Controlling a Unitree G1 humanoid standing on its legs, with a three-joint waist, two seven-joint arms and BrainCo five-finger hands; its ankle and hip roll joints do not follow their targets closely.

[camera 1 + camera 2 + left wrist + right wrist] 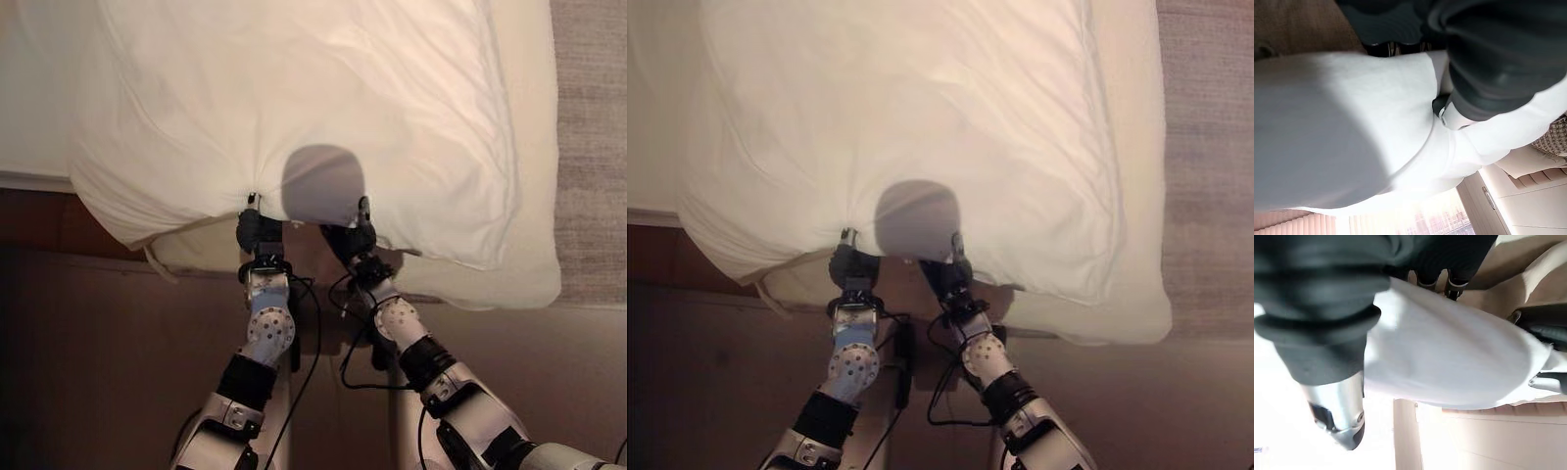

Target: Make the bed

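Bed white; left hand pinches soft, creased pillow edge.

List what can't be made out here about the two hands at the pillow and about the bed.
- Left hand: its fingers go under the pillow edge in the eye views, and the dark cover blocks them in its wrist view.
- Right hand: the fingertips are tucked under the pillow in the eye views.
- Bed: cut off by the frame edges and mostly covered by the pillow.
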